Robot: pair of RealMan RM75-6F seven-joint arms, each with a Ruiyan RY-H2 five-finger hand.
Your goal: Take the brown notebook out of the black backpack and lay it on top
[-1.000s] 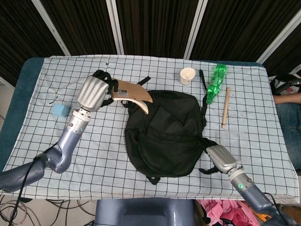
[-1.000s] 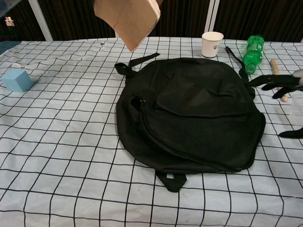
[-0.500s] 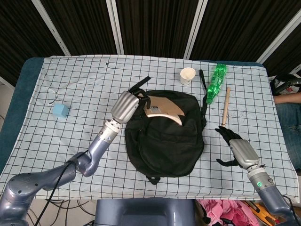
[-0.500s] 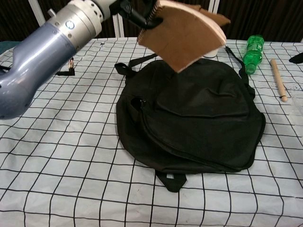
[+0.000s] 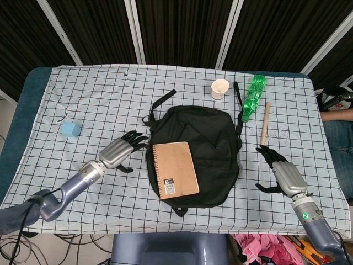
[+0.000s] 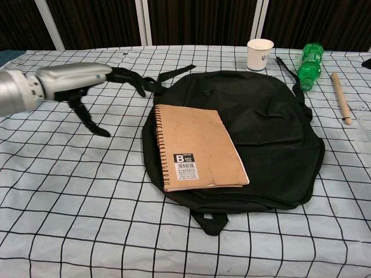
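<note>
- A brown, spiral-bound cardboard-covered notebook (image 5: 175, 169) lies flat, cover up, on the front-left part of a black fabric backpack (image 5: 212, 138), its printed label toward the robot; the goal of the task looks met.
- The notebook sits wholly on the bag's soft face, its wire binding running along the bag's left edge, a broad and fairly level patch that seems to keep it from sliding.
- The robot's left hand (image 5: 120, 153) hovers just beside the backpack's left edge, its dark fingers (image 5: 135, 139) spread and holding nothing, clear of the notebook.
- The right hand (image 5: 281, 171) waits well apart on the other side over the checked cloth of the tabletop (image 5: 83, 94), fingers loosely apart and empty, evidently kept out of the way.
- The backpack's straps trail toward the far edge; its zip opening cannot be made out under the notebook.
- Bystanders beyond and beside the bag: a white paper cup (image 5: 220, 88), a green plastic bottle (image 5: 253, 96) lying on its side, a wooden stick (image 5: 265, 125) and a small blue cube (image 5: 70, 130) off to the left.
- Judged from this, only withdrawing the arms remains.
</note>
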